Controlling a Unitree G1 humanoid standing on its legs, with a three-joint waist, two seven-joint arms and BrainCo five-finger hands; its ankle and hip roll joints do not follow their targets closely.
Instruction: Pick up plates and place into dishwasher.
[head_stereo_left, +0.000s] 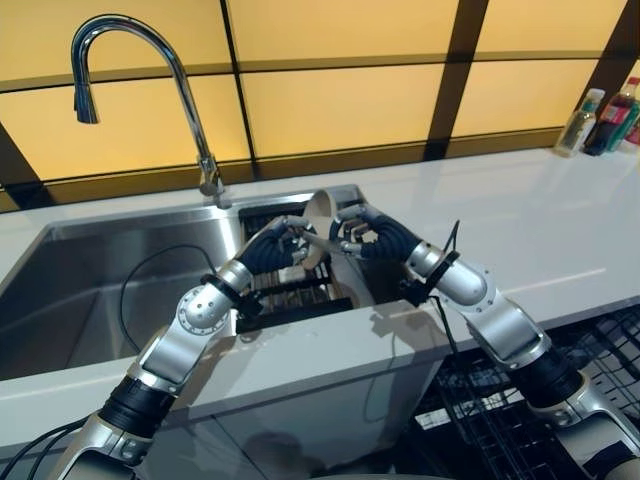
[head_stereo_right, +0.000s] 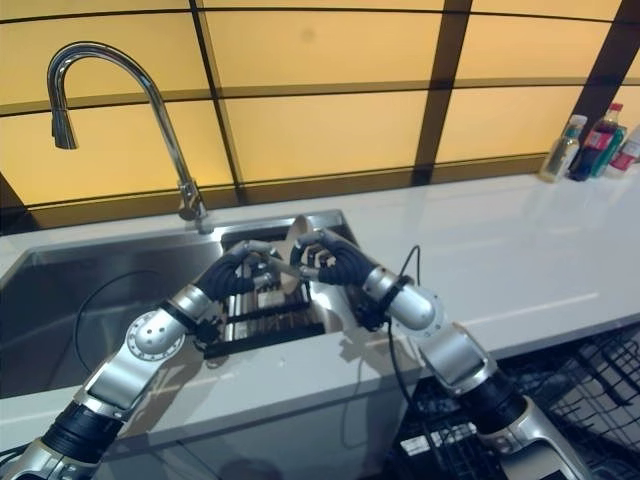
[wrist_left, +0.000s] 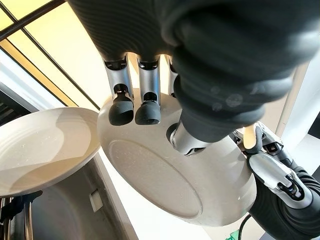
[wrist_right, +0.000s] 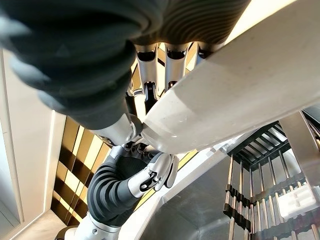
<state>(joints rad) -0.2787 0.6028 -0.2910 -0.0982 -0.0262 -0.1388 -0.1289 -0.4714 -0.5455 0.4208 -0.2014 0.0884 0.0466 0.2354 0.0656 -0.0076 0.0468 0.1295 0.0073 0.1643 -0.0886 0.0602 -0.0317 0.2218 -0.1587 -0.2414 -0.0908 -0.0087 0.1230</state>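
1. Over the dish rack (head_stereo_left: 290, 295) at the right end of the sink (head_stereo_left: 100, 300), both hands met on one cream plate (head_stereo_left: 318, 225).
2. That plate lay tilted, seen edge-on between the two hands, its faces turned roughly up and down, so its broad plane ran from the robot toward the back wall.
3. The left hand (head_stereo_left: 285, 245) came in from the lower left, with its fingers (wrist_left: 134, 107) curled over the plate's rim and its thumb (wrist_left: 187, 142) pressed on the plate's underside (wrist_left: 175, 180), clamped on it.
4. The right hand (head_stereo_left: 355, 232) came in from the right and was also clamped on the plate, its fingers (wrist_right: 170, 60) lying along one face and its thumb at the rim.
5. In the left wrist view a second plate (wrist_left: 45, 150) sat just beside the held one, still leaning in the rack, and their rims overlapped in that view; contact between them could not be judged.
6. A curved tap (head_stereo_left: 140, 90) stood behind the sink on the white worktop (head_stereo_left: 520, 230).
7. Several bottles (head_stereo_left: 605, 120) stood at the far right of the worktop against the amber wall panels (head_stereo_left: 340, 100).
8. Below the worktop at the right, the black wire dishwasher rack (head_stereo_left: 480, 400) lay open, well apart from the plate.
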